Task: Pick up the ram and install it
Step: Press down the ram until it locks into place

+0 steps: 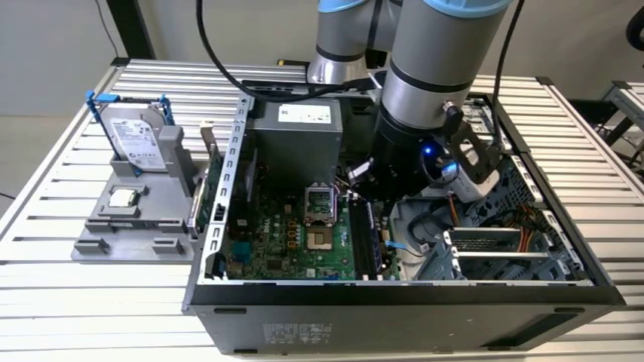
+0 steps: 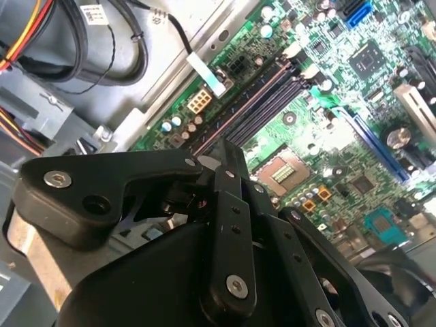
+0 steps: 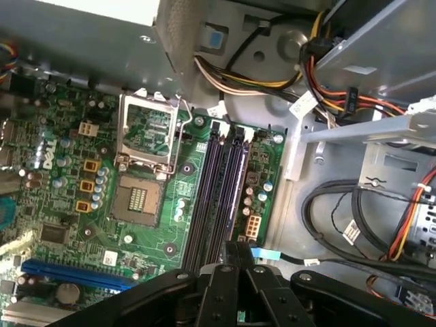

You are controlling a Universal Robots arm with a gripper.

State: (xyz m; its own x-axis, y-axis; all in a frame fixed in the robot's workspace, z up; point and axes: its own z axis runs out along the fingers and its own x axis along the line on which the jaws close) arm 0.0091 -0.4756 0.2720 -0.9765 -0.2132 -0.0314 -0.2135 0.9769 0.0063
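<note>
An expansion card, a thin dark-green board, stands on edge at the right side of the grey fixture (image 1: 131,226), just outside the computer case's left wall. My gripper (image 2: 228,148) hangs inside the open case, close to the ram. It hovers over the long black memory slots (image 3: 218,184) beside the processor socket (image 3: 139,197). In both wrist views its black fingers (image 3: 228,272) are drawn together, and I see nothing between them. One of the slots holds the ram.
A silver hard drive (image 1: 136,139) with blue rails stands upright on the fixture, and a processor chip (image 1: 123,197) lies in front of it. Inside the case are the power supply (image 1: 297,139), cable bundles (image 3: 340,225) and a drive cage (image 1: 493,245) on the exterior view's right.
</note>
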